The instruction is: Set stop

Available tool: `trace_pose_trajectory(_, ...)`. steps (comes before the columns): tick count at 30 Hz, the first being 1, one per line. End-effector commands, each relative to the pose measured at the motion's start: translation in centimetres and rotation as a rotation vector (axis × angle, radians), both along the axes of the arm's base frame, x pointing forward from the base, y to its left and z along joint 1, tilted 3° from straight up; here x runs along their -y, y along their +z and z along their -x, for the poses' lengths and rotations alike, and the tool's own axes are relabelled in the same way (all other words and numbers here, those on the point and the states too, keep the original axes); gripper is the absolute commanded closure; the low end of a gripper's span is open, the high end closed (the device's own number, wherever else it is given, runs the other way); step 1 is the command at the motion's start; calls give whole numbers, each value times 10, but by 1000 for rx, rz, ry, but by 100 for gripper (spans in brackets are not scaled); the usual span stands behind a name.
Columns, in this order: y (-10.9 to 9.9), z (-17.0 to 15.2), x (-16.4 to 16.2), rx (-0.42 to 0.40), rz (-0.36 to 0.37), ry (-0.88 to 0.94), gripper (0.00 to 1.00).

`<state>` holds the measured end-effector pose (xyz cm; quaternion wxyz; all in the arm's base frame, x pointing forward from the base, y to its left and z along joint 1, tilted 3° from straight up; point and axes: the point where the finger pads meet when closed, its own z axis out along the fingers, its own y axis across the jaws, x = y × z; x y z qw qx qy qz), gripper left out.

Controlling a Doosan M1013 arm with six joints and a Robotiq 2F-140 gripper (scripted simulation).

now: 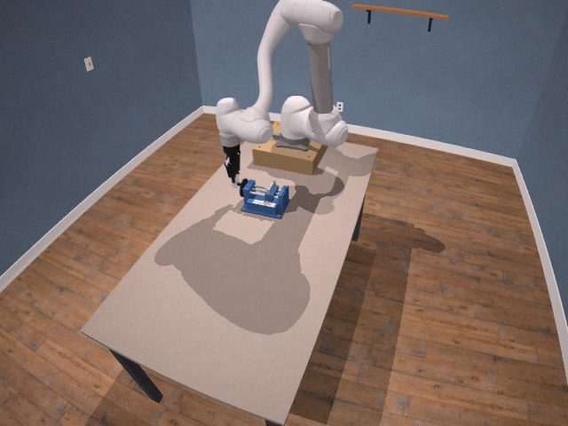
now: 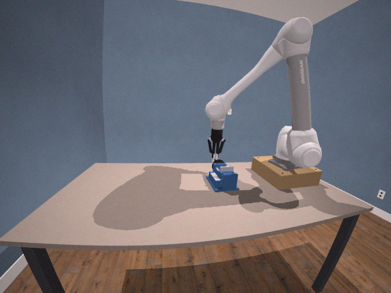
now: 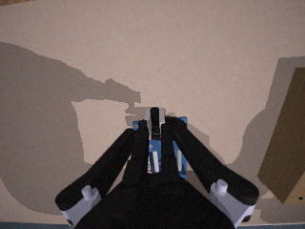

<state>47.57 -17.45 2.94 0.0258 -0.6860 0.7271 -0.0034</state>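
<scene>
A blue stop fixture with silver rails and a grey stop block sits on the table top; it also shows in the exterior view and, mostly hidden by my fingers, in the wrist view. Its black handwheel is at the fixture's left end, with a small crank handle. My gripper points down and is shut on the handwheel's handle; it also shows in the exterior view and the wrist view. The scale reading is too small to tell.
The wooden base block under the arm stands just behind the fixture, also at the right edge of the wrist view. The table's left edge runs close to the gripper. A shelf hangs on the back wall.
</scene>
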Motion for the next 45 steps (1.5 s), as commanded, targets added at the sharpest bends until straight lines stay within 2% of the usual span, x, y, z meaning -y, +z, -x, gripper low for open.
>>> trace_pose_trajectory(1,-3,-4,0,0,0,0,96)
trace_pose_trajectory(45,-40,-15,-1,0,0,0,96)
